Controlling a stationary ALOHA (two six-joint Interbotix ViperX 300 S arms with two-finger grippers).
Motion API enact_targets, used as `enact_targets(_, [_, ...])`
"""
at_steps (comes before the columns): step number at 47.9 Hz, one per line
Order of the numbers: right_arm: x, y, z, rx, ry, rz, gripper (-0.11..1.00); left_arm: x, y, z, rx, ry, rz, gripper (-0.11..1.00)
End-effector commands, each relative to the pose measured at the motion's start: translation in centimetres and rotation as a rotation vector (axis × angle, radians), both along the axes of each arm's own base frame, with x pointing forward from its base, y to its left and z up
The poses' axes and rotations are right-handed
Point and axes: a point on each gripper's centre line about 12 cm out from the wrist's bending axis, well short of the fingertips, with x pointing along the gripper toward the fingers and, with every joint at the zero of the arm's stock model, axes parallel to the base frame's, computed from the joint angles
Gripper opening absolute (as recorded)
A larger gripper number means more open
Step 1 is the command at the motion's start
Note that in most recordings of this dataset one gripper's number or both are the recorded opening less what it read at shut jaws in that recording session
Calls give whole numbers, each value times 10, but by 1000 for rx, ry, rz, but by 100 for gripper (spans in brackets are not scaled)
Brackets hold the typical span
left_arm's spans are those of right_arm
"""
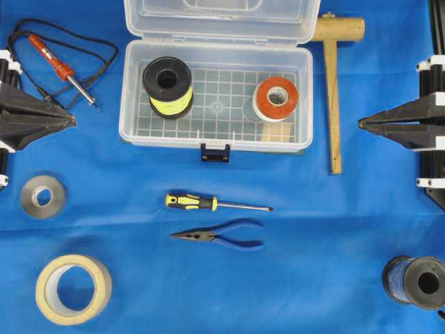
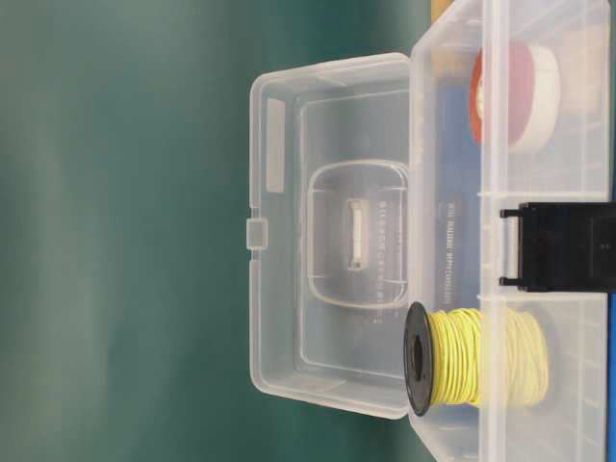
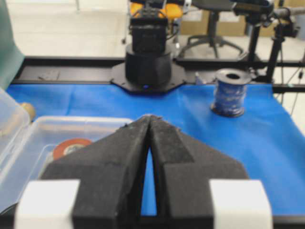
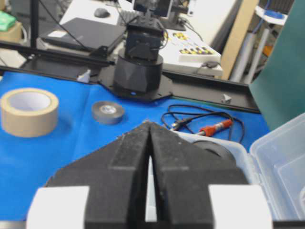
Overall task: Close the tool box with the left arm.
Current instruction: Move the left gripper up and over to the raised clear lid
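Blue cloth covers the whole worktop (image 1: 313, 278), and from my remote seat I see it flat and smooth. Behind the worktop, the wrist views show a black rail, office chairs, a laptop and a white desk; a dark green screen stands at the side.

On writing I can read little. In the table-level view some embossed letters run along the lid near the handle recess, but they are too faint for me to read.

I see the tool box (image 1: 215, 94) at the far middle of the worktop, and it is open. It is clear plastic, rectangular, with a gridded floor. Its lid (image 1: 221, 17) stands up behind the body on the hinges. The black latch (image 1: 215, 152) hangs at the front wall. Inside, a black spool of yellow wire (image 1: 167, 87) stands at the left, and an orange and white roll (image 1: 276, 99) stands at the right.

The left end effector (image 1: 69, 121) rests at the left edge, its fingers pressed together on nothing, well apart from the box. The right end effector (image 1: 363, 124) is at the right edge, clenched in the same way and also empty.

Around the box lie a red soldering iron (image 1: 61, 68), a wooden mallet (image 1: 334, 83), a yellow and black screwdriver (image 1: 215, 204), blue-handled pliers (image 1: 219, 236), a grey tape roll (image 1: 42, 197), a beige tape roll (image 1: 73, 289) and a blue wire spool (image 1: 416, 282).
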Motion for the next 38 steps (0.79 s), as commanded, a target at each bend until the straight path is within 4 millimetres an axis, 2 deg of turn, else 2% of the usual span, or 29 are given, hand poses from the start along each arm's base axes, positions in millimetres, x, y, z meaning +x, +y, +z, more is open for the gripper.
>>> enact_targets(1, [3,-4,19,-2,-44,-19,0,3,3,12,-7,-38,18,0])
enact_targets(10, [4,-6,18,-3,8,-31,0,7,4,13,16,-20,23,0])
enact_targets(16, [4,-8,17,-3,22,-42,0,15,17,23,39,-17,84,0])
enact_targets(33, [6,-11,9,-1,72,-53,0,40,97,52,43,261,378,2])
enact_targets(35, [6,-11,7,-1,80,-53,0,44,104,53,56,290,392,6])
enact_targets(38, [6,-11,6,0,89,-54,0,52,114,55,80,322,412,20])
